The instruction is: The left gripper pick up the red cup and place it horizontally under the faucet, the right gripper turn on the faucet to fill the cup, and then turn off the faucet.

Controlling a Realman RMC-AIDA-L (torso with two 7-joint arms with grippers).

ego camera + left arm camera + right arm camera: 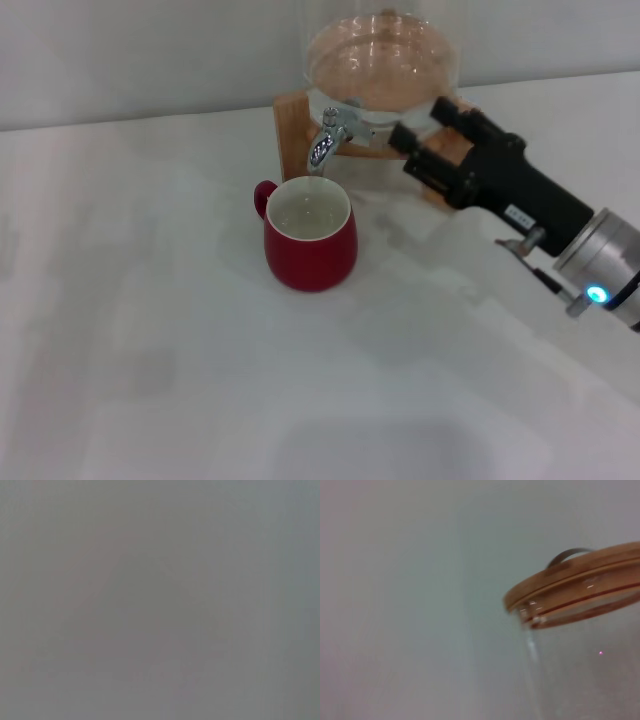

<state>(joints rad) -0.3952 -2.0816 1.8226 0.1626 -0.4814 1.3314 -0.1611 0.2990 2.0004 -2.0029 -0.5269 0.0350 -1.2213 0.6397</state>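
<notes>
1. Head view: white table (150, 330), one arm only in sight, entering from the right edge.
2. Red cup (310, 233): upright on the table, directly below the spout of the faucet (330, 138), clear of it. Cream inside visible, shallow pale contents at the bottom. Loop handle at the rear left of the body. Not gripped by anything.
3. Faucet: chrome spigot, spout curved down toward the mouth of the cup, fixed to the base of the glass jar (380, 65). No stream discernible between spout and cup.
4. Glass jar: clear, seated in a wooden stand (292, 125) at the back of the table, behind the cup.
5. Right gripper (425, 128): black body angled up and to the left from a silver wrist with a blue light. Fingers (448, 110) parted wide, tips just to the right of the faucet, against the stand and the jar's base. Contact with the faucet not clear. Nothing held.
6. Left gripper: out of sight in every view. Left wrist view: a plain grey field, no object distinguishable.
7. Right wrist view: upper part of the jar with its wooden lid (570, 582), a curved metal handle (567, 556) on top, a pale wall behind. No fingers of that arm visible there.
</notes>
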